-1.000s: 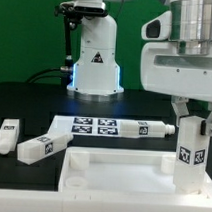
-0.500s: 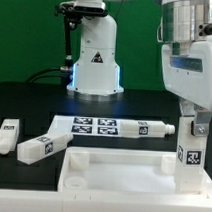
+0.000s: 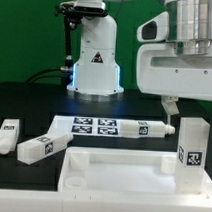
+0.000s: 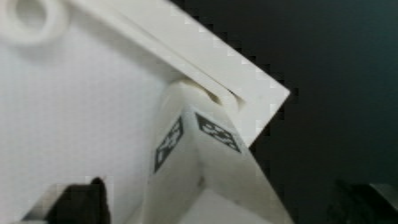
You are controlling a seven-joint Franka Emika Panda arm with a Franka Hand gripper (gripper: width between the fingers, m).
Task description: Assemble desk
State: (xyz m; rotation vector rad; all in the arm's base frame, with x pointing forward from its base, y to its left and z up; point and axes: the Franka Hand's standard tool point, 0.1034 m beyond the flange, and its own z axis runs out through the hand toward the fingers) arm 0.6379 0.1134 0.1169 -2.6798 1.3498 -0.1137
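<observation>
Hanging just above the upright leg [image 3: 192, 148], the gripper [image 4: 222, 203] was wide open and held nothing; in the wrist view we saw its dark fingertips [image 4: 79, 200] far apart, one on either side, with the leg's tagged faces between and beyond them, and in the exterior view one finger hung clear of the leg's upper end. The leg stood in the corner of the white top [image 3: 122, 157] at the exterior view's right, its long axis vertical and in line with the gripper's reach straight down; whether it was fully seated in its socket we could not tell. The top itself lay flat on the black desk [image 3: 24, 100], nearest the camera.

We judged that this corner was not yet finished and that the coming move was to grip the same upright leg again and turn it further; two loose legs [image 3: 42, 146] lay on their sides at the exterior view's left, well apart from the gripper, their long axes along the desk; another leg [image 3: 143, 127] lay lengthwise on the marker board [image 3: 88, 123], nearer the gripper and just behind the top's rim. Any of these would call for a sideways reach and a grasp across the short section, since each lay flat rather than upright; with one arm only, the leg on the marker board seemed to us the shortest trip.
</observation>
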